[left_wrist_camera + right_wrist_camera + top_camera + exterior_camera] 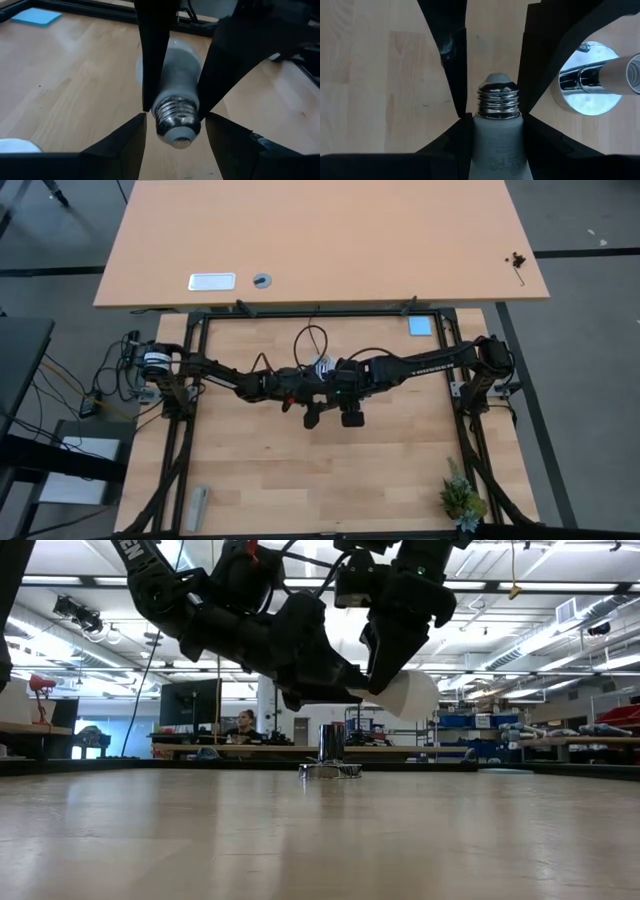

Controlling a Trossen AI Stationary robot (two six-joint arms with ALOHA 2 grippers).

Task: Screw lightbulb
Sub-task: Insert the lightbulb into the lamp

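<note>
The white frosted lightbulb (175, 75) is held off the table at the middle, between my two grippers, which meet tip to tip. My right gripper (496, 117) is shut on its white body, and the silver screw base (499, 97) points away from that wrist. My left gripper (176, 117) is open. Its fingers stand on either side of the screw base (176, 117) with small gaps. The silvery round socket base (585, 80) stands on the table beside them and also shows in the low view (330, 755). My right gripper pinches the bulb's white neck (497, 132), just behind the screw base, between its two fingers. The bulb lies along the fingers, its rounded end (410, 695) back toward the wrist and its screw base past the fingertips. It is lifted clear of the table.
My arm's thin black cord (312, 340) loops toward the far side. A blue square (420, 326) lies at the far right, a small plant (462, 500) at the near right and a grey object (198, 505) at the near left. A person (243, 723) sits in the room behind.
</note>
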